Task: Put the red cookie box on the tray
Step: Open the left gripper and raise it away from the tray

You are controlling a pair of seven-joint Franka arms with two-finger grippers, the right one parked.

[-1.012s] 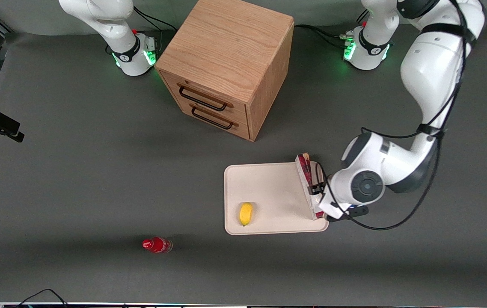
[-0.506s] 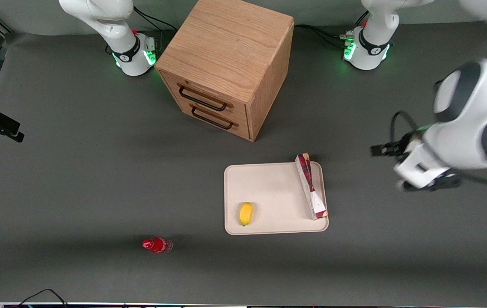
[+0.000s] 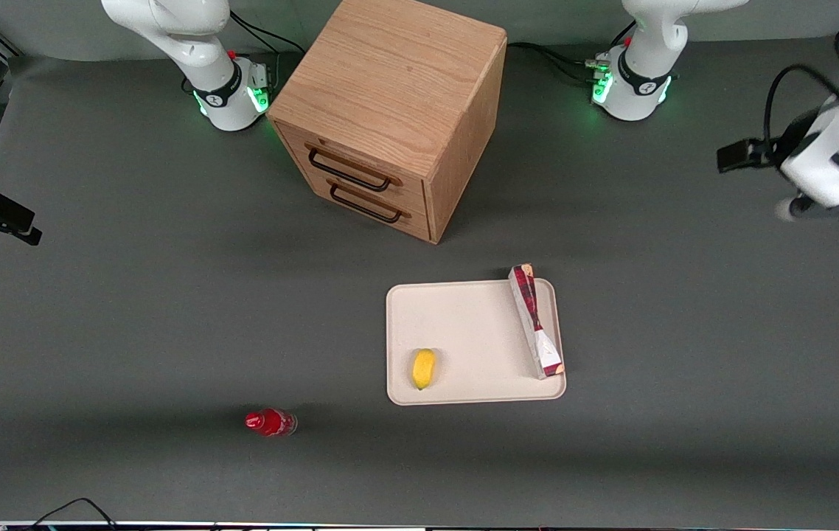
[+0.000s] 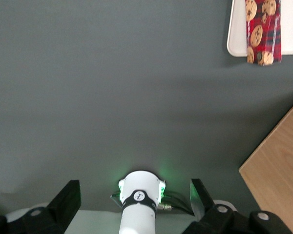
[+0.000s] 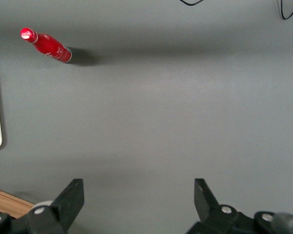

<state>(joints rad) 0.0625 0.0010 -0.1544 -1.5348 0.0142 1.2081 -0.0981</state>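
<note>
The red cookie box (image 3: 535, 321) lies along one short side of the cream tray (image 3: 464, 324), with its white end nearer the front camera and its other end just over the rim. In the left wrist view the cookie box (image 4: 263, 31) shows its cookie print, lying on the tray (image 4: 236, 29). The left arm's gripper (image 3: 821, 208) hangs high above the bare table, well away from the tray toward the working arm's end. Its fingers (image 4: 64, 204) stand wide apart, so the gripper (image 4: 134, 201) is open and holds nothing.
A wooden drawer cabinet (image 3: 390, 110) stands farther from the front camera than the tray. A small yellow fruit (image 3: 425, 368) lies on the tray. A red bottle (image 3: 270, 422) lies on the table toward the parked arm's end. The working arm's base (image 4: 141, 195) glows green.
The gripper let go of the cookie box, then rose and pulled away toward the working arm's end of the table. The box has stayed on the tray.
</note>
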